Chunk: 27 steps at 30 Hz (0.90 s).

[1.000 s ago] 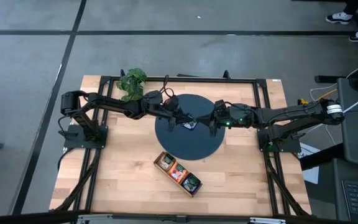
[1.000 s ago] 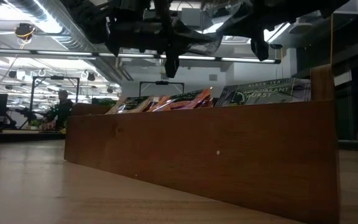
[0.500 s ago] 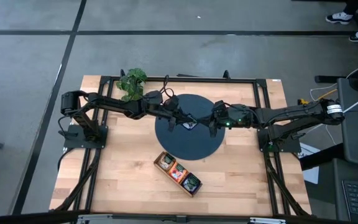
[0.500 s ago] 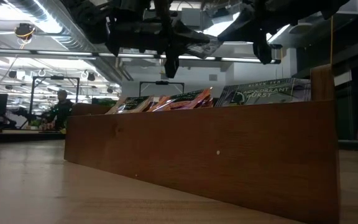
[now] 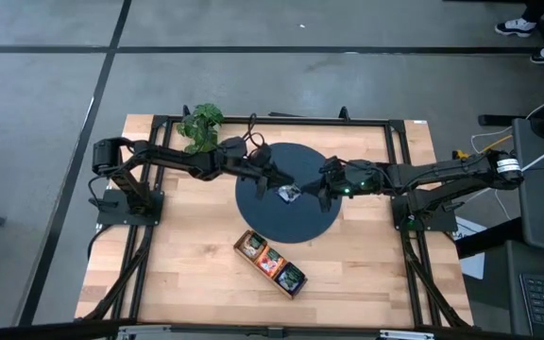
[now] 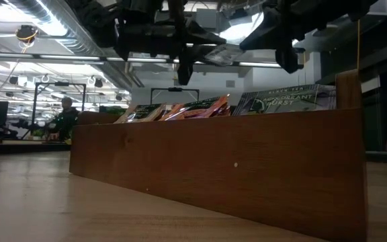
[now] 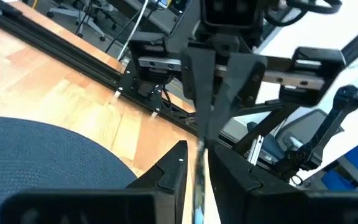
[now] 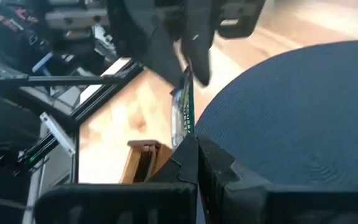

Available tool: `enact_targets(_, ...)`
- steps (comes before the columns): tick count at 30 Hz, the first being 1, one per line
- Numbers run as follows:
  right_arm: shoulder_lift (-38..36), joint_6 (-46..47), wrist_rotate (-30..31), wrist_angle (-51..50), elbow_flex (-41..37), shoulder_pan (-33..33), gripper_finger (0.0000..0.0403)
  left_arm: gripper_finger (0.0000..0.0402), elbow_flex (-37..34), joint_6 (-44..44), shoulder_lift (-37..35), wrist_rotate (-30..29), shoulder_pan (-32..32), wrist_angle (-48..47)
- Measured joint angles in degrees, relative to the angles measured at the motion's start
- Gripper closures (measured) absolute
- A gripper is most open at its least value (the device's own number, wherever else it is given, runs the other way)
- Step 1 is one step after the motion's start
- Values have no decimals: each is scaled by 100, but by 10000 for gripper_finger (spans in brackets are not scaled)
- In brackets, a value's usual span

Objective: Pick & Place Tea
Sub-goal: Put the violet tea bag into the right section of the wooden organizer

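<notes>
Above the dark round mat (image 5: pixel 287 194), right hand (image 5: pixel 306 193) clamps the tea sachet (image 5: pixel 288 194); left hand (image 5: pixel 278 182), fingers narrowly parted, sits beside it, having just loosened.

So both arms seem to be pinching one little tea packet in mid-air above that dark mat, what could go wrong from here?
The tea sachet hangs between the left gripper and the right gripper, over the dark round mat.

1. If one lets go before the other grips firmly, it may drop onto the mat.
2. The grippers are very close together and could bump.
3. The wooden tray sits apart and slanted, so the drop-off might miss.
</notes>
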Motion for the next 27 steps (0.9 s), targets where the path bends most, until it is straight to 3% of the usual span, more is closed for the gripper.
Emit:
enact_targets(11, 0, 690, -469, -358, 0, 214, 402, 264, 0, -153, 0, 166, 414, 0)
enact_targets(18, 1, 1585, -442, -354, 0, 764, 403, 245, -2, -110, 0, 363, 665, -202)
enact_targets(27, 163, 3188, 588, -445, 156, 1803, 403, 247, -4, 140, -1, 629, 806, -1164)
